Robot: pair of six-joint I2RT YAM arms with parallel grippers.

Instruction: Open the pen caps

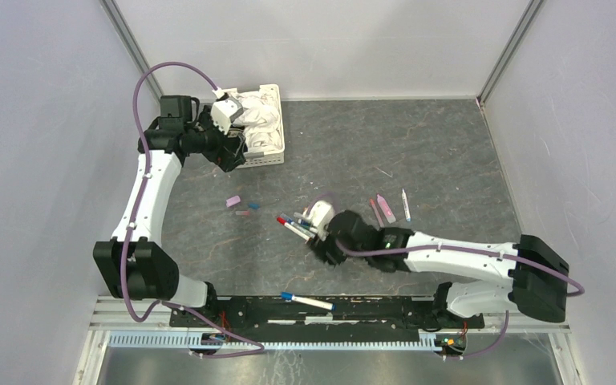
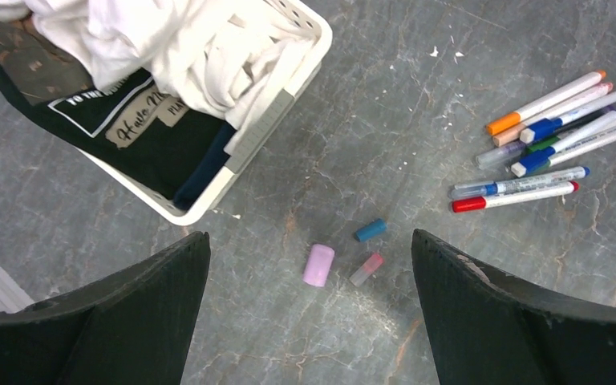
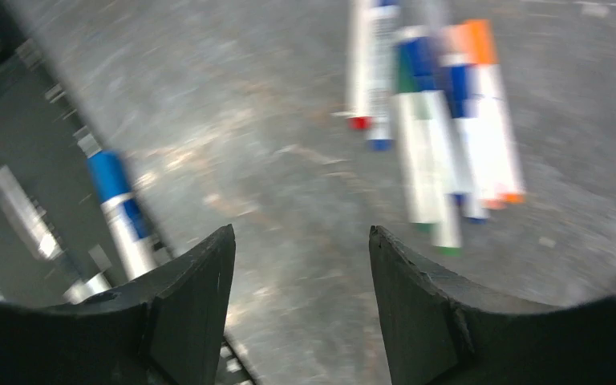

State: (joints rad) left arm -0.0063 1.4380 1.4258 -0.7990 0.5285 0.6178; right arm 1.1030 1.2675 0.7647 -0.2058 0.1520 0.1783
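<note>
- Pens (image 2: 545, 136): white barrels with orange, blue, green and red ends, lying side by side in a bundle near the worktop's centre.
- Pen caps (image 2: 318, 265): pink, blue and pale red, loose on the grey top between the bundle and the left edge.
- Left gripper (image 2: 309, 241): my fingers are spread wide, holding nothing, up near the far-left corner.
- Right gripper (image 3: 301, 241): my fingers are spread, empty and touching nothing; this view is blurred.

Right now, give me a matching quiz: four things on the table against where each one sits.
1 white basket
2 pink cap
3 pile of pens
4 lone blue-ended pen

A on the black rail at the near edge
B holding white cloth
C beside a blue cap
D close by the right tool

Pairs: 1-B, 2-C, 3-D, 4-A
</note>
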